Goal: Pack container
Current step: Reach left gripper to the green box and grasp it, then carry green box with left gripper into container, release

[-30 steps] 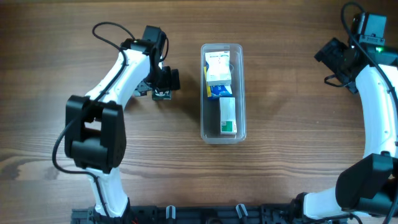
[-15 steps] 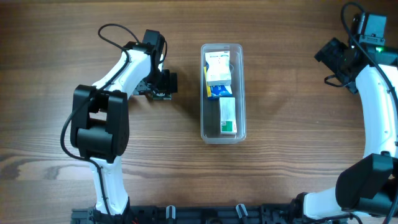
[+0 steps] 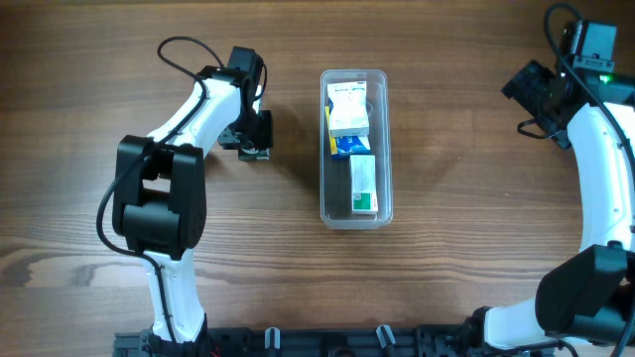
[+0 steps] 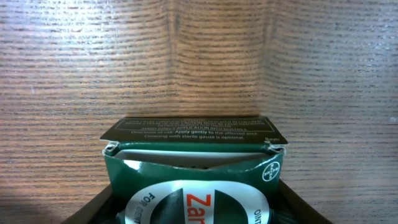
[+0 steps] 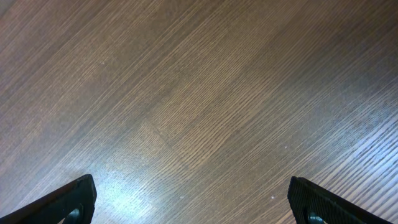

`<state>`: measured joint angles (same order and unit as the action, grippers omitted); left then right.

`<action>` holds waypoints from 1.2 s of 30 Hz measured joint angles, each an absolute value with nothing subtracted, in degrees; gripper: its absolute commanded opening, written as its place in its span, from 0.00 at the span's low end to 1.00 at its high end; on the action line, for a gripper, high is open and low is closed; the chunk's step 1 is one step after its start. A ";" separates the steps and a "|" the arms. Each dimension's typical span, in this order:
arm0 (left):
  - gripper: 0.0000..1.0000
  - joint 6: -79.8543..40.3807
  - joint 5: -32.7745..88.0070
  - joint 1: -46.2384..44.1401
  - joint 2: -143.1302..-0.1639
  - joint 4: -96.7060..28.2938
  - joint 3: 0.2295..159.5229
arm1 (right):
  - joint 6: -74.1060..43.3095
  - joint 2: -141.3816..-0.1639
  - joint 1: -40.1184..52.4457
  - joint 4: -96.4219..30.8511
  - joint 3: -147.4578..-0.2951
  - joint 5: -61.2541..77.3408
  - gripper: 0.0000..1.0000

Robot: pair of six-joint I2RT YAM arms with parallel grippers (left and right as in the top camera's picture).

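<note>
Since one second ago, the left arm's elbow has swung toward the table's far side and the left gripper (image 3: 253, 139) has shifted slightly away from the container (image 3: 388, 139); the right arm and the container are unchanged. On the wooden table (image 3: 466, 218), the container lies at the centre, between the two arms and apart from both. Its long axis runs from the table's far edge to the near edge, and its open side faces up. Inside it, a white box (image 3: 347, 107) occupies the far end, a blue-and-yellow pack (image 3: 347, 145) sits just in front of that, and a white-and-green box (image 3: 363, 185) lies lengthwise at the near end. The left gripper pinches a dark green carton (image 4: 193, 168) between its fingers, with the top flap open. On the flap, small white print reads "Directions of use: Apply gently to the affected area." The front panel shows red letters "Zar", the word "FOR" and a round emblem at one corner. The right gripper (image 5: 199, 205) hangs over bare wood with its fingers spread wide.
</note>
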<state>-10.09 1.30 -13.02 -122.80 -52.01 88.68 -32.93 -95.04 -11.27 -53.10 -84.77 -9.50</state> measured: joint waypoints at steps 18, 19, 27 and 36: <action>0.53 -16.47 5.02 -24.99 -113.73 -73.78 110.80 | -32.93 -95.04 -11.27 -53.10 -84.77 -9.50 1.00; 0.54 -18.22 5.30 -27.53 -111.24 -73.97 111.83 | -32.93 -95.04 -11.25 -53.08 -84.77 -9.50 1.00; 0.58 -31.03 5.39 -42.26 -106.94 -74.30 112.55 | -32.93 -95.04 -11.25 -53.10 -84.77 -9.50 1.00; 0.59 -39.40 4.12 -45.74 -115.83 -74.37 112.49 | -32.93 -95.04 -11.25 -53.10 -84.77 -9.50 1.00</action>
